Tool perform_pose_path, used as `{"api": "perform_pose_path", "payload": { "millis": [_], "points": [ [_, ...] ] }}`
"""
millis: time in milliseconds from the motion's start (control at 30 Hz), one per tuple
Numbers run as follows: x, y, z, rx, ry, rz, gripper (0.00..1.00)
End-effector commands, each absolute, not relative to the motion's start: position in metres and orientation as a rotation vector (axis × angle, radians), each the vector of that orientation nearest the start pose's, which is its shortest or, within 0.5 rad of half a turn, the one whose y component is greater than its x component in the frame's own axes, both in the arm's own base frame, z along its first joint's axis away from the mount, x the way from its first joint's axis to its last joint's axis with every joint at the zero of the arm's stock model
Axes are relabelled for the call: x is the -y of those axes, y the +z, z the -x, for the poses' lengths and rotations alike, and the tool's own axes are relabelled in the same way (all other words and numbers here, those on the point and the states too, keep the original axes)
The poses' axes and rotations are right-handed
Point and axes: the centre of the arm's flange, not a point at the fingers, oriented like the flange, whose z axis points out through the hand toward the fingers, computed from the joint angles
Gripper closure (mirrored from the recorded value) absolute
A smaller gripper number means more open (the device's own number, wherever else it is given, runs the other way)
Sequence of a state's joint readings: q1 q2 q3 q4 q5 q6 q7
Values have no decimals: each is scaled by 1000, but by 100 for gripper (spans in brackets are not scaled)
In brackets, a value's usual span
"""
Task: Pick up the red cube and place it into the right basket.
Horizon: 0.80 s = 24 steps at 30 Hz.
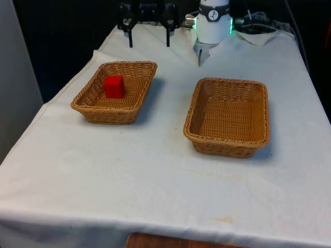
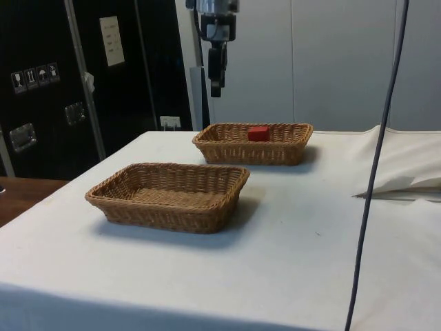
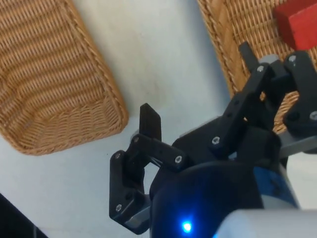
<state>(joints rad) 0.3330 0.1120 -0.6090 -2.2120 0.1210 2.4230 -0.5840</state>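
The red cube (image 1: 114,86) lies in the wicker basket (image 1: 86,101) on the front view's left, near that basket's middle. The side view has the cube (image 2: 258,133) in the farther basket (image 2: 251,149). The other wicker basket (image 1: 227,120), on the front view's right, is empty and is the nearer basket (image 2: 169,196) in the side view. My gripper (image 1: 149,37) hangs open high above the gap between the two baskets, holding nothing. In the wrist view the gripper (image 3: 198,84) is over the cloth between the two baskets, with the cube (image 3: 299,22) off to one side.
White cloth lies between and in front of the baskets. A fold of cloth (image 2: 403,179) rises near the table's far end. A grey cable (image 2: 375,172) hangs close to the side camera.
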Motion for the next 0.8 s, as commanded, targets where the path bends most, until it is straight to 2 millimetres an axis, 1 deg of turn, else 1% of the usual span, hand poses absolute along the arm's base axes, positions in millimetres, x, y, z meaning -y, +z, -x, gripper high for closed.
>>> {"api": "perform_pose_path", "payload": {
  "millis": [0,167,233,267,467,767],
  "points": [
    [141,348,-535,363,-187,3163,0],
    [125,347,-541,356,-188,3158,0],
    [126,348,-539,364,-189,3146,0],
    [121,347,-543,344,-189,3157,0],
    [113,344,-549,288,-187,3160,0],
    [105,339,-554,223,-178,3166,0]
  ]
}}
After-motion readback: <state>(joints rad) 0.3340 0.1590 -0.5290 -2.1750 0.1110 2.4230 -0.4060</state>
